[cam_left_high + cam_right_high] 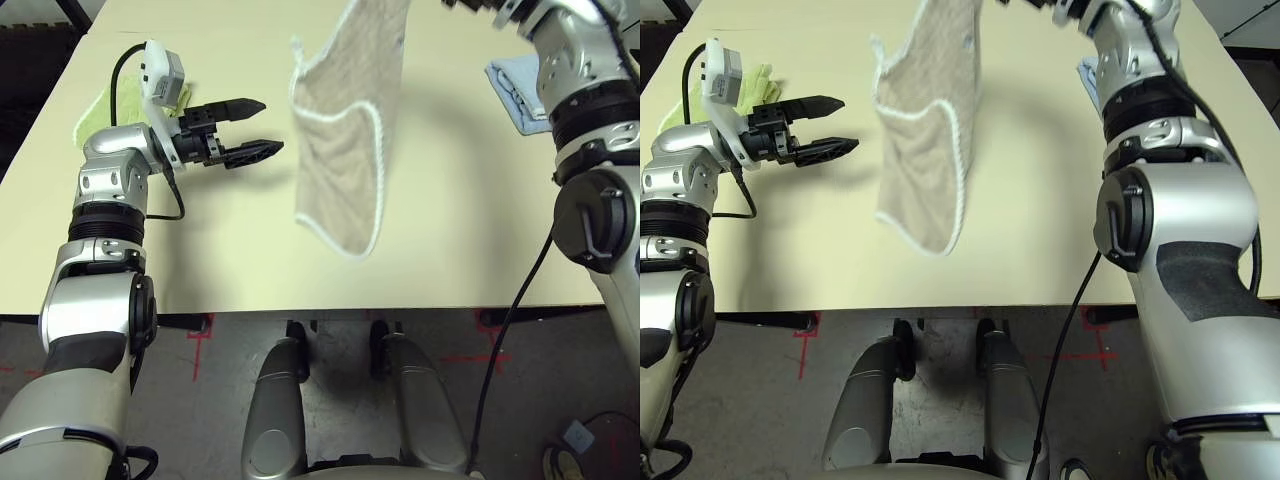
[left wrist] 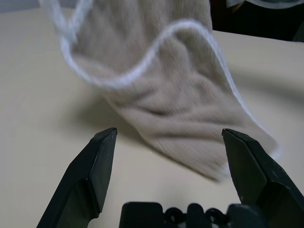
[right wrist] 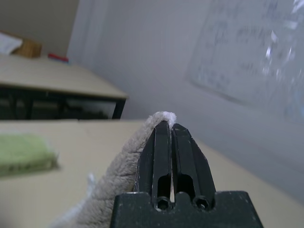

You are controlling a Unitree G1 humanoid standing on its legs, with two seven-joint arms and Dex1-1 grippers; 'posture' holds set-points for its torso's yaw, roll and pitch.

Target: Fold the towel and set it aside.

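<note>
Hanging in the air above the middle of the table (image 1: pixel 450 250): the beige towel (image 1: pixel 345 160), held up by one top edge, with the white-stitched hem curling in a loop across the front and the lowest corner drooping toward 6 o'clock, clear of the tabletop or nearly so. Shadow of the cloth cast on the table behind it, toward 1 o'clock.

Seen from the right wrist: right gripper (image 3: pixel 166 124) with both black fingers pressed together, a ridge of towel edge pinched between the tips and the terry cloth falling away down one side. Seen from the head: that gripper mostly cut off by the upper frame edge at about 1 o'clock, the silver forearm rising steeply to it.

Seen from the left wrist: left gripper (image 2: pixel 168 140) with fingers spread wide, nothing between them, the towel's lower fold and white hem straight ahead, not touched. Seen from the head: left gripper (image 1: pixel 250 128) at about 9 o'clock from the towel, held level, pointing across at the cloth, with a gap of bare table between fingertips and hem.

Lime-green folded towel (image 1: pixel 100 115) behind the left wrist, near the table's left edge at 10 o'clock. Light-blue folded towel (image 1: pixel 515 90) partly hidden behind the right forearm at 2 o'clock. Wide bare tabletop below and to the right of the hanging towel, out to the near edge at 6 o'clock.
</note>
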